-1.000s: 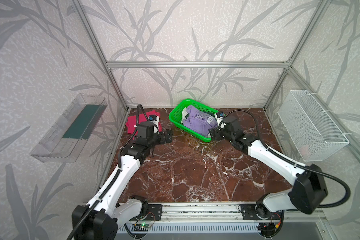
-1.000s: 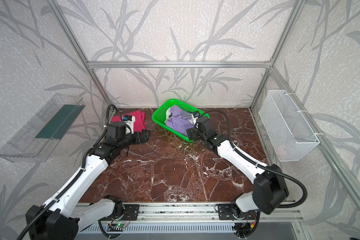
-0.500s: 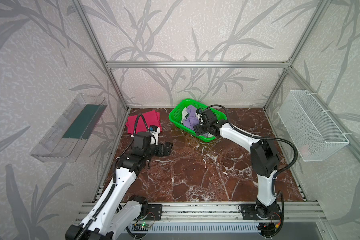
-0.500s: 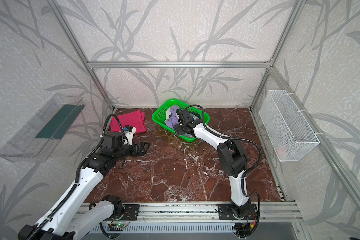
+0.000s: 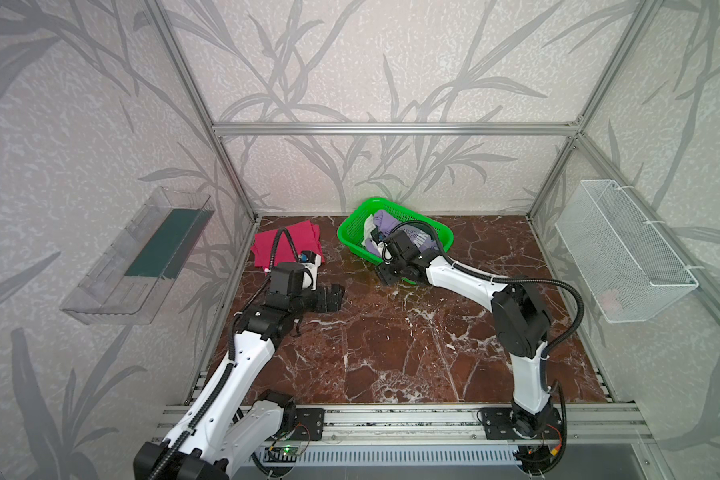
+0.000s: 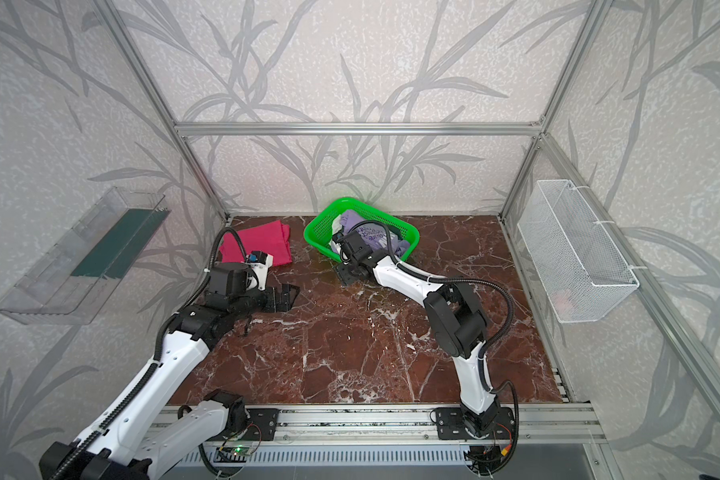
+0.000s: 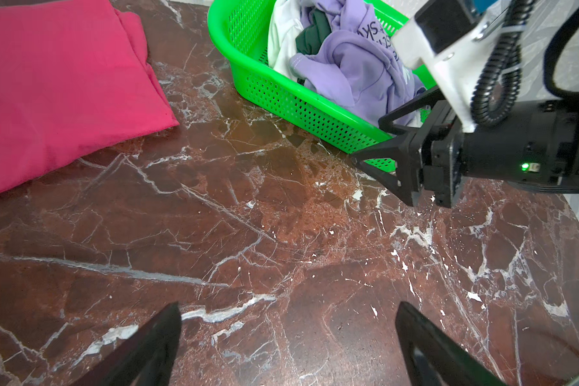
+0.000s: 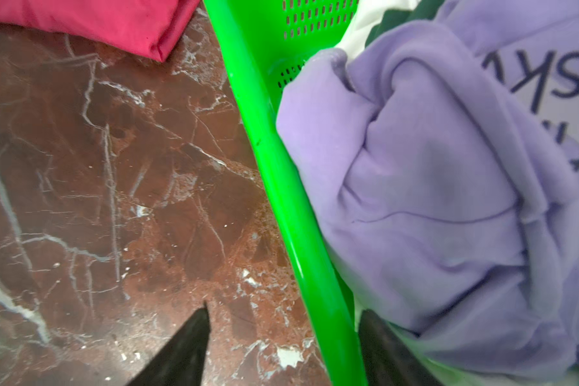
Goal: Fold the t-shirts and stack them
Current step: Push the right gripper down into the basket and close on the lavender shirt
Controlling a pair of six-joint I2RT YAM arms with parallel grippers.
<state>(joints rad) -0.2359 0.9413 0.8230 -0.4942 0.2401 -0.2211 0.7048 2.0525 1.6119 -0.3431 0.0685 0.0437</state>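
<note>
Your right gripper [image 8: 285, 309] straddled the rim of the green basket [image 8: 268, 150], jaws parted, empty; your left gripper [image 7: 288, 305] gaped near it, fingers [image 7: 147, 351] cropped.

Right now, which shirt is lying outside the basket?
The magenta-red t-shirt: it lies folded flat on the table, while the lavender t-shirt, white garment and dark green garment are bunched inside the green basket.

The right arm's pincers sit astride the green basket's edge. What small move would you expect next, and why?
Probably close the right gripper on the rim of the green basket. One finger sits outside the wall and the other inside, beside the lavender t-shirt, with a gap on the outer side. Once gripped, the basket could perhaps be dragged closer.
</note>
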